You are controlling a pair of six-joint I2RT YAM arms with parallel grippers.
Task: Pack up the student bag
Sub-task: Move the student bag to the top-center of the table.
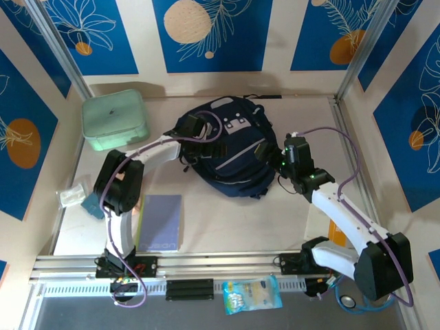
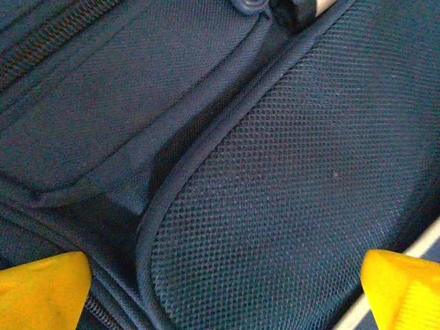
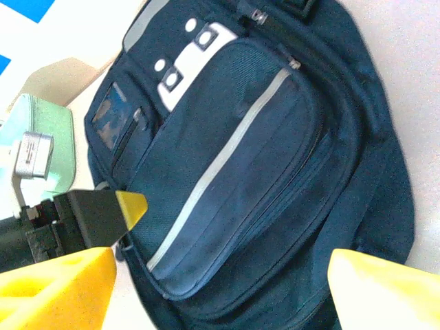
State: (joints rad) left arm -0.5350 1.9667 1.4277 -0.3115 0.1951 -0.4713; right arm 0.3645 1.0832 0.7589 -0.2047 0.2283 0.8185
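far left of the tabletop (image 1: 227, 220): a mint green lidded box (image 1: 113, 120) stands in the back corner. nearer the front lie a small pale packet (image 1: 71, 197) and a teal item (image 1: 93, 205). the teal item is partly covered by the left arm and cannot be identified. a lavender notebook (image 1: 161, 221) lies flat just right of that arm's base.

left fingers (image 1: 192, 128): positioned over the upper left edge of the student bag (image 1: 227, 172). in the left wrist view the yellow tips (image 2: 41, 289) are spread wide at the bottom corners, cropped by the frame. navy mesh and a piped seam lie between them, and nothing is pinched. contact with the fabric cannot be determined.

student bag: lies flat at centre back of the tabletop, front pocket up, white patches toward the far wall. a snack packet (image 1: 252, 294) lies in front of the near rail.

right fingers (image 1: 265, 152): at the bag's right side. in the right wrist view the yellow tips (image 3: 55, 292) are spread apart and cropped, with the striped pocket beyond them. nothing is held.

far right: an orange item (image 1: 337, 234), mostly hidden behind the right arm.
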